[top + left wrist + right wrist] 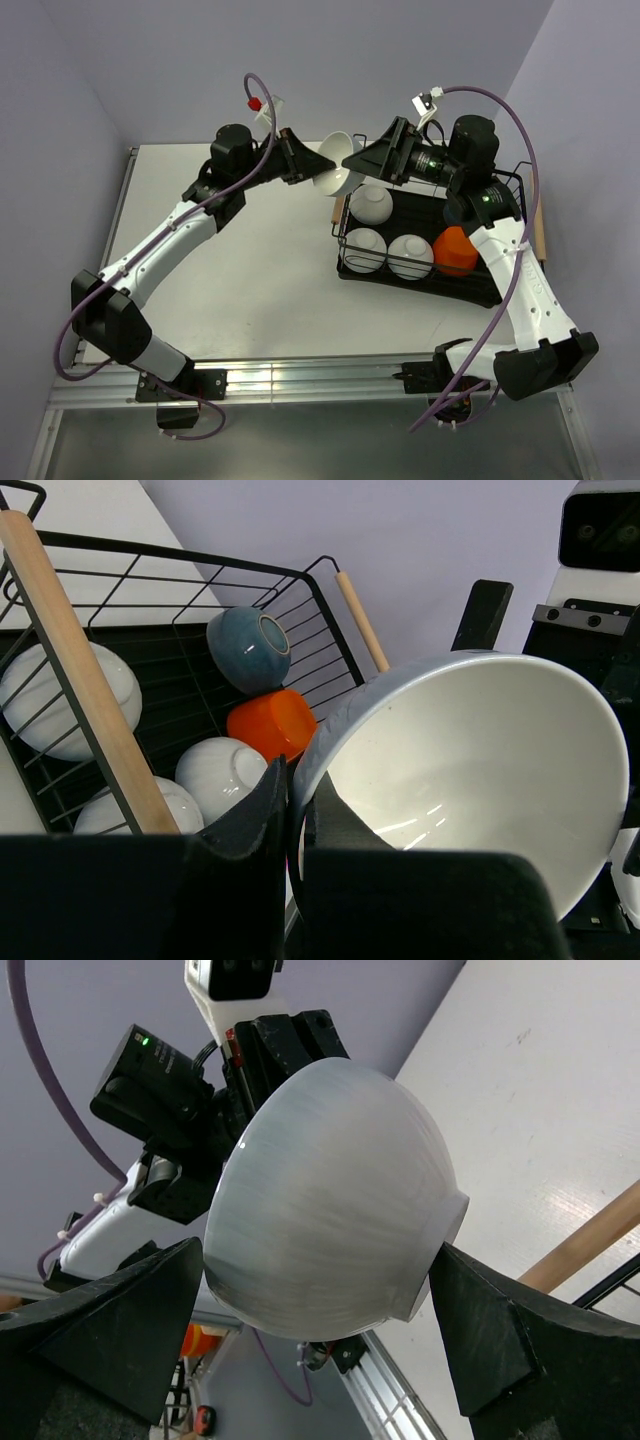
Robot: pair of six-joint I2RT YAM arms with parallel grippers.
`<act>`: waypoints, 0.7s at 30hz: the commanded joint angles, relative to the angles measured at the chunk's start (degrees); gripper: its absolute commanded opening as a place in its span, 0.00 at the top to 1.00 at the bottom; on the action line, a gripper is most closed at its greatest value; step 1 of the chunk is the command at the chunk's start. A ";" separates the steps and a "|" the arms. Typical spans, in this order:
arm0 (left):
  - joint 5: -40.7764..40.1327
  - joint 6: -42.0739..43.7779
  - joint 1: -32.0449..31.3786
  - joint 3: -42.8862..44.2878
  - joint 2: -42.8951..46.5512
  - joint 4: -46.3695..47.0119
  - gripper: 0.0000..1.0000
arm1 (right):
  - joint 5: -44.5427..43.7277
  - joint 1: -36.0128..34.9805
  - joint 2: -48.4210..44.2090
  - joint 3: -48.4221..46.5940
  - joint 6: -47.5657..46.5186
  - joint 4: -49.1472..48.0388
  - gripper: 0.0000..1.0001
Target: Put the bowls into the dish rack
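Note:
My left gripper (305, 160) is shut on the rim of a glossy white bowl (340, 165), holding it tilted in the air over the far left corner of the dish rack (500, 285). In the left wrist view the rim runs between the pads of that gripper (293, 790), and the bowl's inside (470, 770) faces the camera. My right gripper (315, 1260) is open, one finger (120, 1320) on each side of the same bowl (330, 1200) and very close to it. In the rack lie three white bowls (372, 203) (363, 250) (410, 256), an orange bowl (456, 250) and a dark blue bowl (248, 648).
The black wire rack stands at the table's right side, with a wooden handle (80, 680) at its near end in the left wrist view. The right arm (520, 290) reaches over the rack. Bare white tabletop (250, 270) lies left of the rack.

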State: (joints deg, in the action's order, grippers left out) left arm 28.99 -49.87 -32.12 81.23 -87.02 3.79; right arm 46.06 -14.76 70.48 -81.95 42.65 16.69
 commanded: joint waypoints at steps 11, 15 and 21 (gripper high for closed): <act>-0.52 -1.02 -0.75 3.67 -0.34 5.79 1.00 | -8.45 -0.53 1.24 0.39 -1.43 1.42 0.00; -0.60 -0.76 -0.75 3.76 -0.34 5.61 1.00 | -8.97 -0.79 1.42 0.21 -1.96 2.21 0.00; -1.74 0.99 -0.66 5.51 -0.25 4.65 1.00 | -10.64 -0.97 0.45 1.36 -3.45 4.14 0.00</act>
State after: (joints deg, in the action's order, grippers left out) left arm 27.59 -49.23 -32.49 81.67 -88.88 3.42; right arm 37.93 -15.25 71.57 -81.82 41.34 19.11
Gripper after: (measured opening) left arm 0.080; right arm 0.997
